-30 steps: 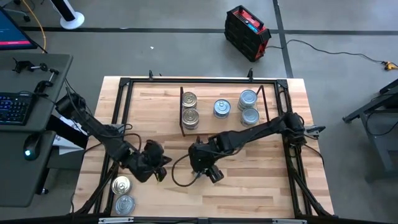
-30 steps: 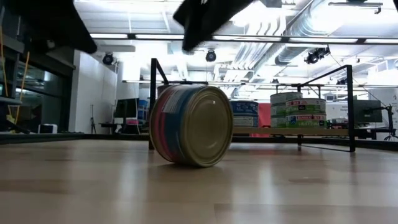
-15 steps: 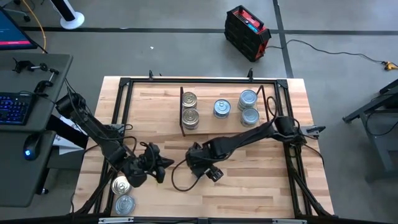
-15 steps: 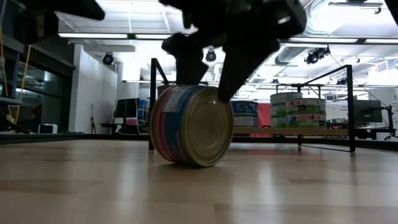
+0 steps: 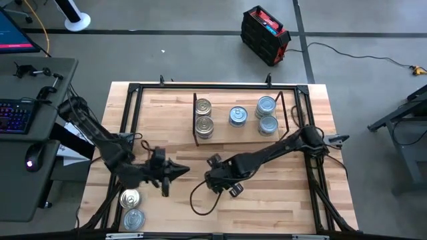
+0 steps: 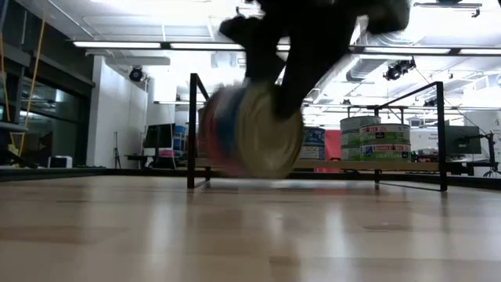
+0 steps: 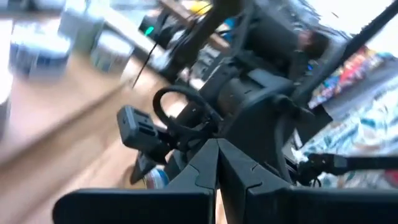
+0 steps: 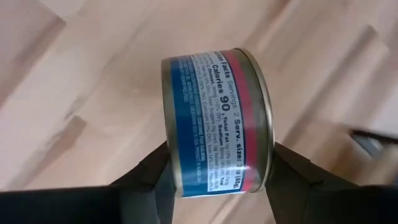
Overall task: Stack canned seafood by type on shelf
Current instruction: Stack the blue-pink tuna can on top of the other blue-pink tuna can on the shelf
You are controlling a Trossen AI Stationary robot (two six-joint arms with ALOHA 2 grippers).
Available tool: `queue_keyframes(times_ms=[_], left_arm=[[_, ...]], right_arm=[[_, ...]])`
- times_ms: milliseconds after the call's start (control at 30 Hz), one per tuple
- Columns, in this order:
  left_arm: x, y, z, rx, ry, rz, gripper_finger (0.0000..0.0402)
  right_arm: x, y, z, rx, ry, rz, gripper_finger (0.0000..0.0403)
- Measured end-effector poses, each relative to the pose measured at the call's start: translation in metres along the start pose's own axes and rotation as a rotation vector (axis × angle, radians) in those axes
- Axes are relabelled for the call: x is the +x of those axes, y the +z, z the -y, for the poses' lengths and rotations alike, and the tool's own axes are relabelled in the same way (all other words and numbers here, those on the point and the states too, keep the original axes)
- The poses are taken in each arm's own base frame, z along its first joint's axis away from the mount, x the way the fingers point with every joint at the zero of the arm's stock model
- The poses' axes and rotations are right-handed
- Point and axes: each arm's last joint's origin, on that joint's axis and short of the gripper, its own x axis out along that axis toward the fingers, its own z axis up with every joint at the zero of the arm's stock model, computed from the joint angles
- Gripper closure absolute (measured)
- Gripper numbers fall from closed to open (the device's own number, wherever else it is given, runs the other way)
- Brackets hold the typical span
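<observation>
Held on edge in the right hand (image 8: 214,180): one tin (image 8: 214,118) with a blue and red label, clamped by its two flat faces between the dark fingers (image 8: 146,180), just clear of the tabletop (image 5: 267,200) near its middle. Behind it on the shelf (image 5: 230,137), more tins, some stacked, with five uppermost: two gold-lidded (image 5: 203,117) at one end, three silver-blue (image 5: 267,113) toward the other. Two further tins (image 5: 132,208) flat at the tabletop's near left corner. Above those, the left hand (image 5: 179,171), fingers pressed together, holding nothing.
</observation>
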Motion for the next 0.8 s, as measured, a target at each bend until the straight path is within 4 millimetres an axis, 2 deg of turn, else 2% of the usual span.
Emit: queue_keyframes(times_ms=[167, 333, 400, 500, 633, 800], left_arm=[[-0.027, 0.051, 0.014, 0.170, -0.084, 0.092, 0.0401], [-0.049, 0.082, 0.009, 0.274, -0.104, 0.165, 0.0401], [-0.055, 0.089, 0.005, 0.291, -0.080, 0.195, 0.0401], [-0.060, 0.094, 0.000, 0.311, -0.053, 0.207, 0.0401], [-0.062, 0.095, -0.002, 0.312, -0.039, 0.211, 0.0401], [-0.063, 0.092, 0.000, 0.300, -0.050, 0.199, 0.0401]], right_arm=[[-0.045, -0.014, 0.000, 0.183, -0.071, -0.043, 0.0237], [-0.077, -0.033, 0.011, 0.370, -0.475, -0.146, 0.0237], [-0.080, -0.035, 0.019, 0.402, -0.652, -0.154, 0.0237], [-0.075, -0.034, 0.040, 0.434, -0.809, -0.140, 0.0237], [-0.065, -0.043, 0.079, 0.421, -0.923, -0.187, 0.0237], [-0.060, -0.071, 0.136, 0.469, -0.948, -0.229, 0.0237]])
